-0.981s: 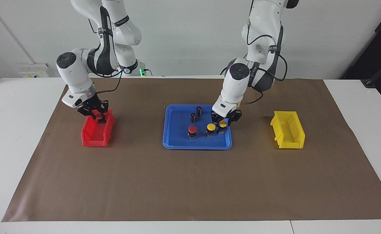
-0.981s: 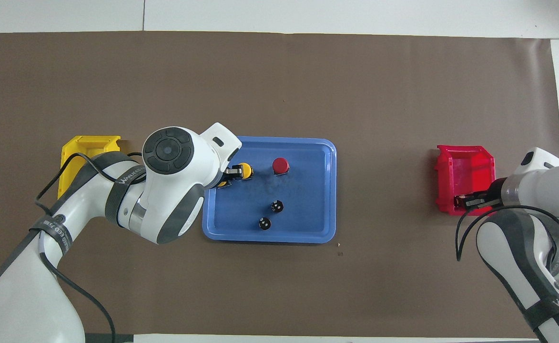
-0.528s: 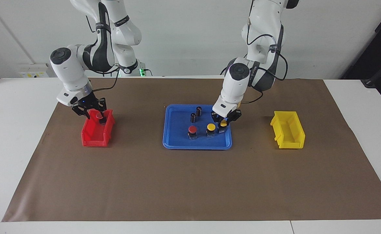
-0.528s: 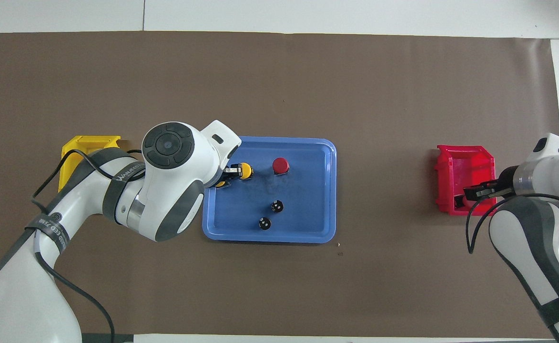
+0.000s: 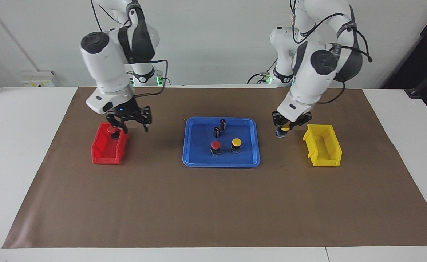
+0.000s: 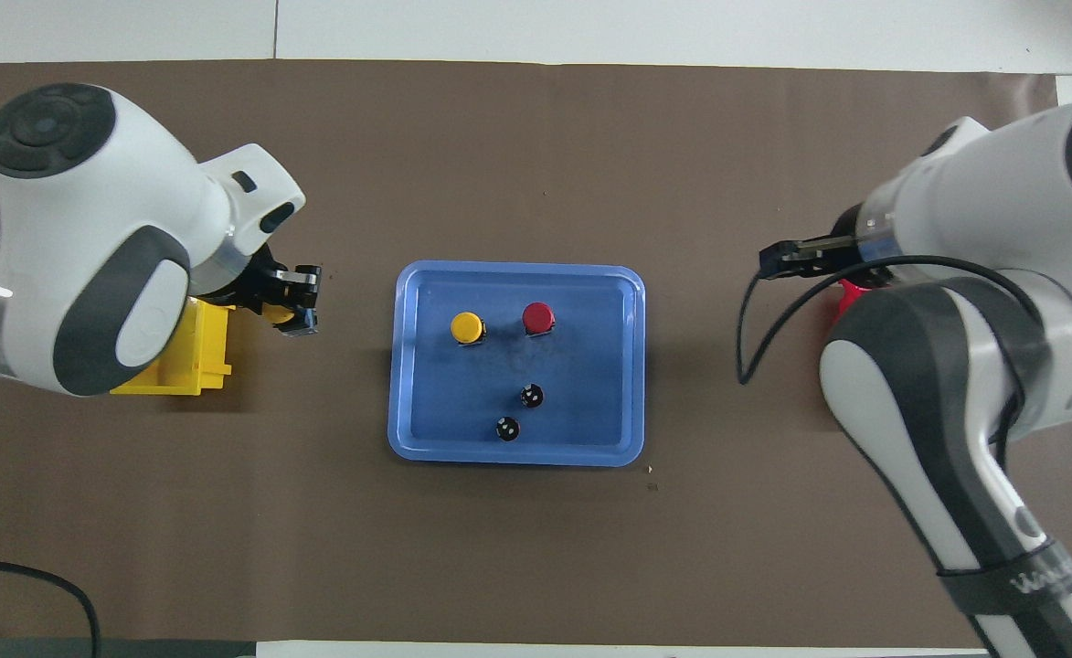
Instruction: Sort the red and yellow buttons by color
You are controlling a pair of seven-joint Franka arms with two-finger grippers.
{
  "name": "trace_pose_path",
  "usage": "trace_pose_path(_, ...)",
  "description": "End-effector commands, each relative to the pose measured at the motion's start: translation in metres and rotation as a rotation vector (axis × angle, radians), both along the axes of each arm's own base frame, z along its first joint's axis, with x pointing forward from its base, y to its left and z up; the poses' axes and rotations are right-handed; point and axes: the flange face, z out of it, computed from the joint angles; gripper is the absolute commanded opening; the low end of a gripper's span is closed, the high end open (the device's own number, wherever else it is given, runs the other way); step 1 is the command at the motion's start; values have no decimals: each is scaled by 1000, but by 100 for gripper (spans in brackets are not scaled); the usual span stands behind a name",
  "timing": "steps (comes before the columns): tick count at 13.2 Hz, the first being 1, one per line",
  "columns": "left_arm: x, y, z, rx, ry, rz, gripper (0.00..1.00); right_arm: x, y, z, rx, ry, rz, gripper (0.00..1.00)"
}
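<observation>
The left gripper (image 5: 285,128) grips a yellow button (image 5: 285,127) in the air beside the yellow bin (image 5: 323,145), while the right gripper (image 5: 130,123) hangs spread wide beside the red bin (image 5: 108,150), toward the tray.

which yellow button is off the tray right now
The yellow button held in the left pincer, up between the blue tray and the yellow bin; the other yellow button stands on the tray.

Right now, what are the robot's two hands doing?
Left gripper: shut on a yellow-capped push-button, beside the yellow bin.
Right gripper: open, empty.
</observation>
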Motion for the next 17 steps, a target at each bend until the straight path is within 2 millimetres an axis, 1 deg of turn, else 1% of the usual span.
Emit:
trace_pose_path(1, -2, 73, 5, -33, 11, -69, 1, 39, 111, -37, -12, 22, -103, 86)
trace_pose_path(2, 0, 94, -2, -41, -2, -81, 1, 41, 147, -50, -49, 6, -126, 86)
trace_pose_path(3, 0, 109, -5, -44, -46, -77, 1, 35, 169, -65, -72, -9, -123, 86)
trace_pose_path(4, -2, 115, -15, -44, -63, -69, 1, 34, 181, -71, -43, -40, -125, 86)
trace_pose_path(5, -8, 116, -23, -44, -71, -68, 1, 21, 198, -92, -41, -37, -104, 85)
trace_pose_path(6, -15, 117, -32, -44, -82, -65, 1, 12, 205, -110, -47, -29, -87, 84)
trace_pose_path(7, -21, 119, -38, -44, -88, -65, 1, 6, 202, -123, -57, -19, -82, 82)
trace_pose_path(8, -23, 121, -44, -43, -85, -71, 1, 1, 200, -131, -66, -11, -76, 81)
trace_pose_path(9, -25, 128, -52, -43, -82, -61, 1, -1, 199, -133, -63, -14, -74, 79)
trace_pose_path(10, -28, 129, -60, -37, -84, -64, 1, -4, 197, -138, -69, -7, -72, 77)
trace_pose_path(11, -31, 132, -70, -30, -89, -63, 1, -6, 195, -139, -71, -6, -71, 76)
trace_pose_path(14, -37, 132, -95, -28, -106, -60, 1, -19, 189, -157, -77, 4, -62, 72)
trace_pose_path(15, -39, 132, -101, -28, -106, -60, 2, -22, 189, -157, -80, 6, -60, 71)
trace_pose_path(17, -41, 133, -108, -28, -105, -60, 5, -23, 189, -157, -80, 8, -62, 67)
